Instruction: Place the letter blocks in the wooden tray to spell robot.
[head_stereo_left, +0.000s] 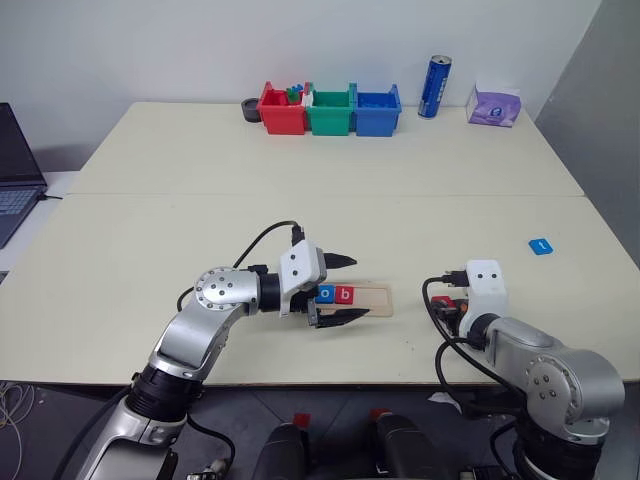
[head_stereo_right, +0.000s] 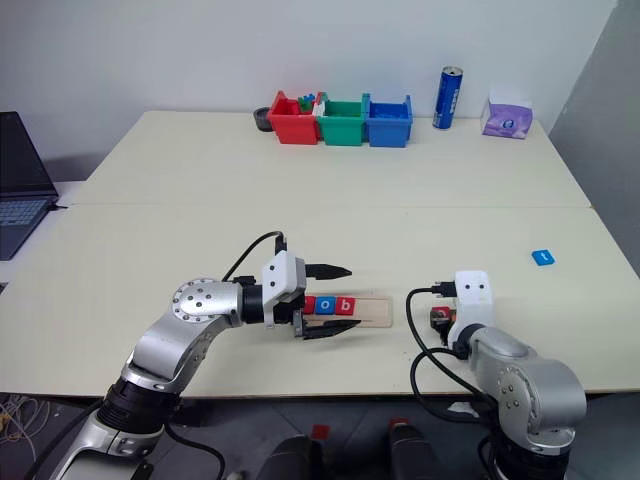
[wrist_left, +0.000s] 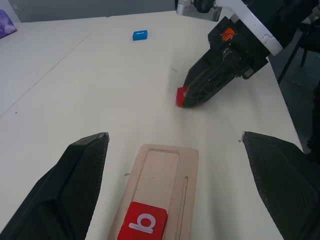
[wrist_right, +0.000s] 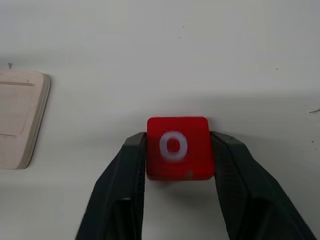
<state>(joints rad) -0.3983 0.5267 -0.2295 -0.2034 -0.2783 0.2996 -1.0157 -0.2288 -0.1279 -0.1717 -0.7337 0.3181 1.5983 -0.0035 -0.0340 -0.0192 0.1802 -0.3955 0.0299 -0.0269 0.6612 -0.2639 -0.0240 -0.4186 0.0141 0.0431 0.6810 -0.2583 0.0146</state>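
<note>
Right gripper (wrist_right: 176, 150) is clamped on a small red square letter block with a white "o" (wrist_right: 176, 148), one finger on each side edge, block just above or on the cream tabletop (head_stereo_left: 300, 160), just beside the open end of the long pale wooden tray (wrist_left: 165, 175).

Tray holds a blue "o" tile (head_stereo_left: 326, 294) and a red "b" tile (head_stereo_left: 345, 294) side by side; free groove runs from the "b" toward the right gripper. Can't tell if an "r" sits behind the left gripper.

Left gripper (head_stereo_left: 340, 288) has its fingers spread wide, straddling the filled end of the tray, holding nothing.

Last blue tile (head_stereo_left: 541, 246) lies well apart on the right side of the table.

Step in hand, as I read it: seat the red "o" next to the "b". Keep the tile flat, letter upright to match its neighbours, lower into the groove, butt against the "b", then let go. The left gripper could brace the tray against sliding.
</note>
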